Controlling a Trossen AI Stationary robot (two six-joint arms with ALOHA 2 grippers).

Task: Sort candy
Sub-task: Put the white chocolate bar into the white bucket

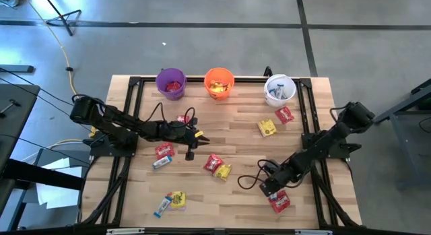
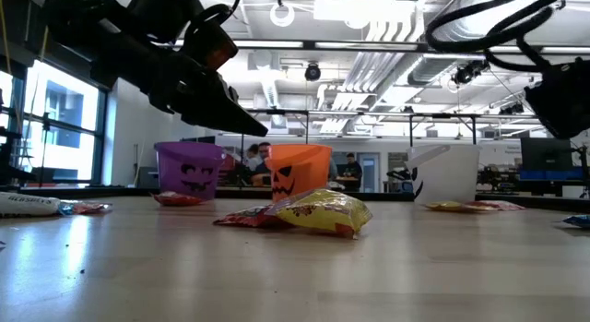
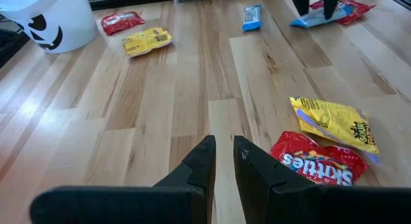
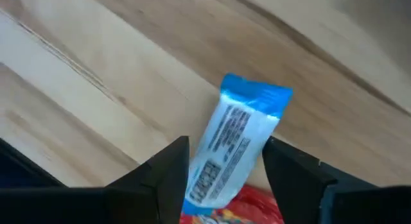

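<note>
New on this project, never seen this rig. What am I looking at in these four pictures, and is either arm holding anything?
Two dark robot arms work at a wooden table, sorting candy into three small buckets: purple, orange, white.

One picture looks straight down, one sits at tabletop height, and each wrist carries a camera looking past its own fingers.

Red, yellow and blue-and-white sweets lie scattered on the wood.

The left gripper hangs above the table's middle, fingers nearly together, holding nothing; a red packet and a yellow packet lie beside it.

The right gripper is low near the front right, fingers apart on either side of a blue-and-white bar lying partly on a red packet. It does not grip the bar yet.
</note>
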